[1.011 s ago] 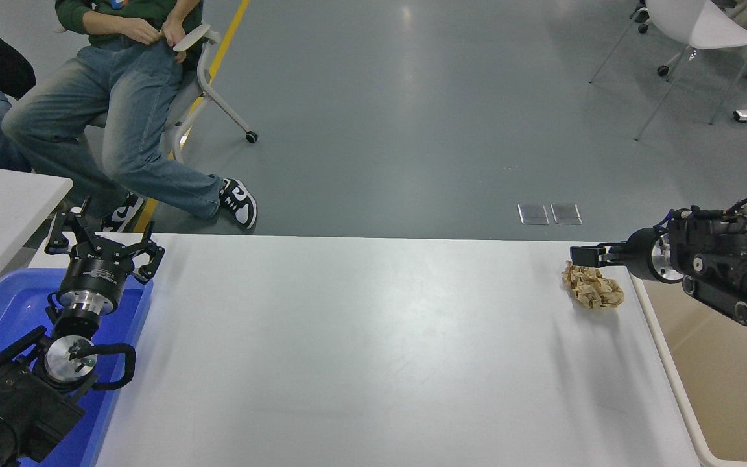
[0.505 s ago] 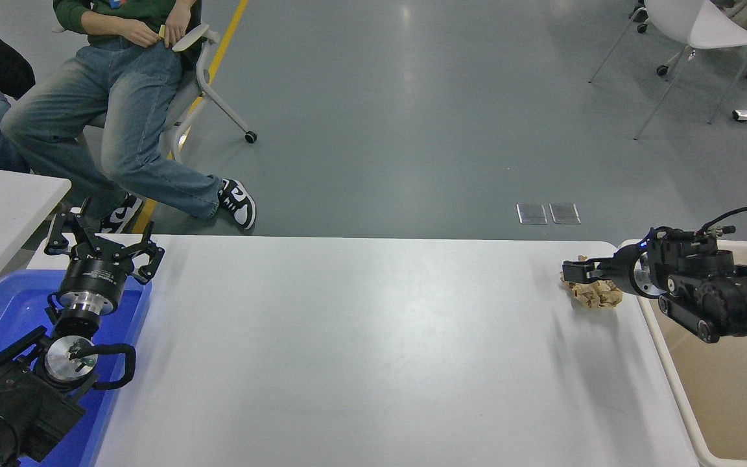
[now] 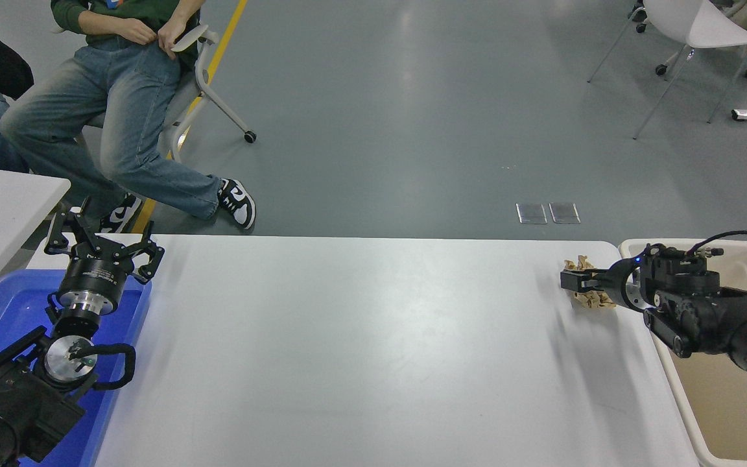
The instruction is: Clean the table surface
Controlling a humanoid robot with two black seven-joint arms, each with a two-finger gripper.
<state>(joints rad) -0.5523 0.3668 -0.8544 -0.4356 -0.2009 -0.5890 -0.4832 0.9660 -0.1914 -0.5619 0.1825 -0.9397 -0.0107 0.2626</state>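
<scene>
My right hand (image 3: 571,281) sits low over the crumpled paper (image 3: 591,297) at the worktop's (image 3: 360,337) far right, grip unclear, beside the bin (image 3: 678,383) meant for it; left hand (image 3: 102,250) parked open.

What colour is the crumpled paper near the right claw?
Light brown, tan; the crumpled paper shows in the head view.

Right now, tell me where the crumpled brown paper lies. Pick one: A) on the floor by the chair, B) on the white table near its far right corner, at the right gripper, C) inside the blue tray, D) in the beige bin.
B: the crumpled brown paper sits on the table surface near its far right corner, with the right gripper over it, short of the beige bin.
</scene>
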